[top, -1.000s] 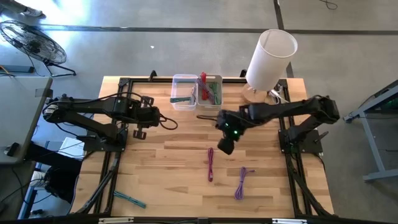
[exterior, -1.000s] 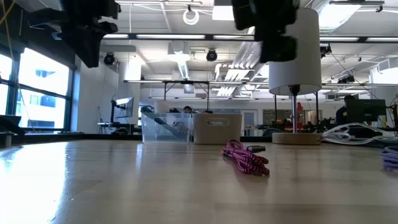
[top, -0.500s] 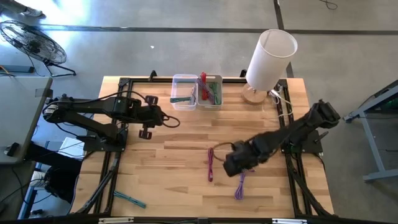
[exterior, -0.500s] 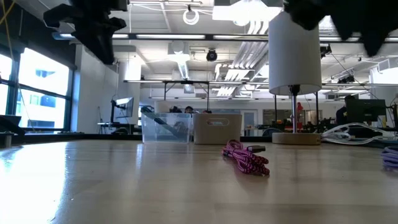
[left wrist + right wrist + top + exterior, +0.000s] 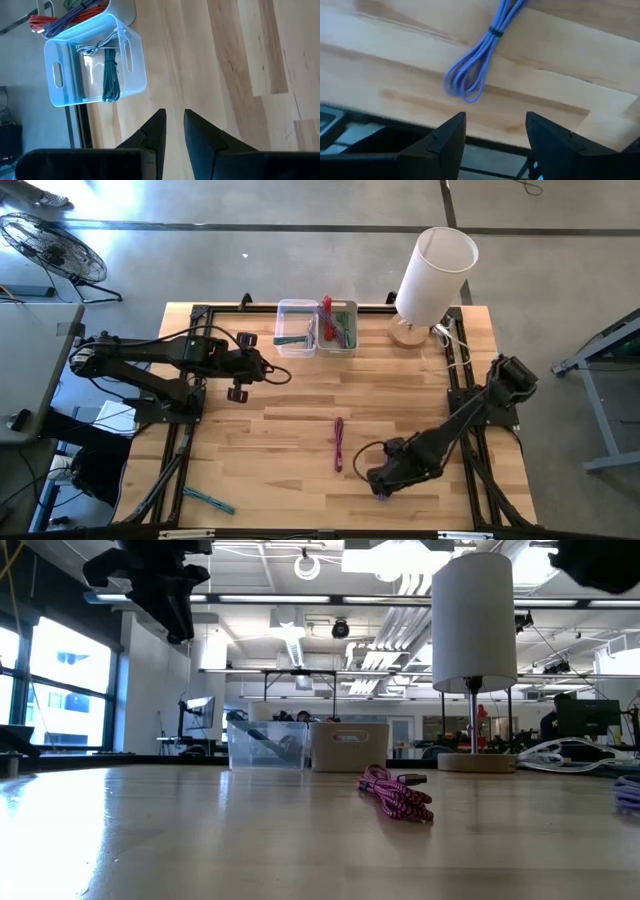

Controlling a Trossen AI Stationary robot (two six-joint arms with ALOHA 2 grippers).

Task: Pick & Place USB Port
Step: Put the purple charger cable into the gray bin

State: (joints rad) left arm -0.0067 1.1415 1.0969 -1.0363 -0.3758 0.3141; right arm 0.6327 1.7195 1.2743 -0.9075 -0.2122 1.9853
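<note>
My left gripper (image 5: 238,392) hangs empty over the desk (image 5: 300,420) near the clear bin (image 5: 295,326), fingers nearly pinched together; the pink cable (image 5: 339,444) lies mid-desk; my right gripper (image 5: 492,131), spread and empty, hovers just above the purple cable (image 5: 480,55) by the front edge; I'd centre the jaws across its bundled middle at the tie, descend straight, and close only once both fingers straddle every strand.

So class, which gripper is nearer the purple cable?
Right. The right gripper hovers just above the purple cable; the left gripper waits across the table near the bins.
</note>
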